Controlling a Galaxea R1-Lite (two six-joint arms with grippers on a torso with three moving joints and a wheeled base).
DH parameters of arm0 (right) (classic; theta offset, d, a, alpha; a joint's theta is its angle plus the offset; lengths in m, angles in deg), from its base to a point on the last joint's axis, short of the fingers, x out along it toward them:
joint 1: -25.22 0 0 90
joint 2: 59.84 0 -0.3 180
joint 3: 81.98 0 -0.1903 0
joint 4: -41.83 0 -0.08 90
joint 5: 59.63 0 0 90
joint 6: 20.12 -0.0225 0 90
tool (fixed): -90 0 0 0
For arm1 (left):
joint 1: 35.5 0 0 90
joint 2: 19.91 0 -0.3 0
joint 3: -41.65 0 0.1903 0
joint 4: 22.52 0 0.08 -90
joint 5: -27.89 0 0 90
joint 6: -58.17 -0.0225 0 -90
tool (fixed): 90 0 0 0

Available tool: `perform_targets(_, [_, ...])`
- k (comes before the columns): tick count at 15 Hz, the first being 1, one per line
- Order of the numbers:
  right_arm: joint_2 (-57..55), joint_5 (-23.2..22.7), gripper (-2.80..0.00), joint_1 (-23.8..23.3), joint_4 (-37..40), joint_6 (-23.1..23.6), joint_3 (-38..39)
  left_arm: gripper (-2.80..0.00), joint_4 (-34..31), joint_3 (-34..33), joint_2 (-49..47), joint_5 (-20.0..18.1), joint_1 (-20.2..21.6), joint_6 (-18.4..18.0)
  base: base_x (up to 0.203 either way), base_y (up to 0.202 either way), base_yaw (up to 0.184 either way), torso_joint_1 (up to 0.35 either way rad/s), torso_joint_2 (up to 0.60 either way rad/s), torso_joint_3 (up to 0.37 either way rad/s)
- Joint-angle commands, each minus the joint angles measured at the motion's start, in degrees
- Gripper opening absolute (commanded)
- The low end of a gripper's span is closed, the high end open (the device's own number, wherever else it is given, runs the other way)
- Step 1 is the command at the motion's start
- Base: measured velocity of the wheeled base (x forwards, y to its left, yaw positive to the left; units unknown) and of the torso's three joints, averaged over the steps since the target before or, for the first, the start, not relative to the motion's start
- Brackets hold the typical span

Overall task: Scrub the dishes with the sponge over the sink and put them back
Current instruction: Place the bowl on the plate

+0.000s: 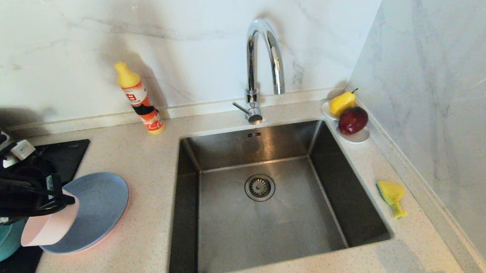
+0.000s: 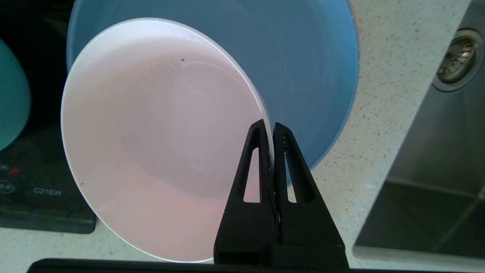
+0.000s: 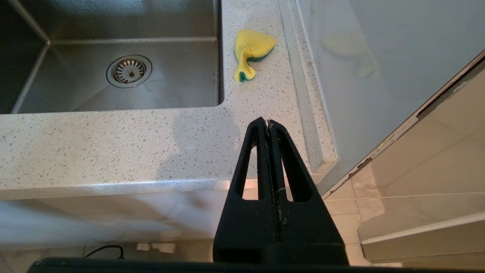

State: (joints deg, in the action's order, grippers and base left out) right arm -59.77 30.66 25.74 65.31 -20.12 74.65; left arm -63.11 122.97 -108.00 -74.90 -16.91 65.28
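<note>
My left gripper [image 2: 268, 127] is shut on the rim of the pale pink bowl [image 2: 159, 144], one finger inside it and one outside. The tilted bowl [image 1: 50, 224] hangs above the blue-grey plate [image 1: 102, 206] at the left of the counter. A salmon-pink plate's rim [image 1: 116, 226] peeks out under that plate. The teal bowl [image 1: 2, 242] sits at the far left on the cooktop. The steel sink [image 1: 230, 242] lies in the middle. The yellow sponge [image 1: 391, 194] rests on the counter to its right. My right gripper [image 3: 268, 122] is shut and empty, off the counter's front edge, nearer than the sponge [image 3: 252, 49].
A chrome faucet [image 1: 260, 59] rises behind the sink. An orange detergent bottle [image 1: 140, 99] leans on the back wall. A white dish with a pear and a red apple [image 1: 349, 116] sits at the back right corner. A black cooktop [image 1: 66, 157] is at left, a wall close on the right.
</note>
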Motion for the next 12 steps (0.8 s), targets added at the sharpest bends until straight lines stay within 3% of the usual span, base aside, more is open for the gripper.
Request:
perform_targets(1, [0.1,0.0,-2.8,0.0,0.1,-0.1,0.0,-2.8,1.1,-1.6,-0.4,0.3,-0.6,0.1,0.0,0.0,0.0,0.0,0.0,0.0])
perform_targets(12, [0.1,0.0,-2.8,0.0,0.0,0.0,0.0,-2.8,2.5,-3.1,0.0,0.8,-2.1,1.5,0.0,0.0,0.0,0.0,0.0,0.0])
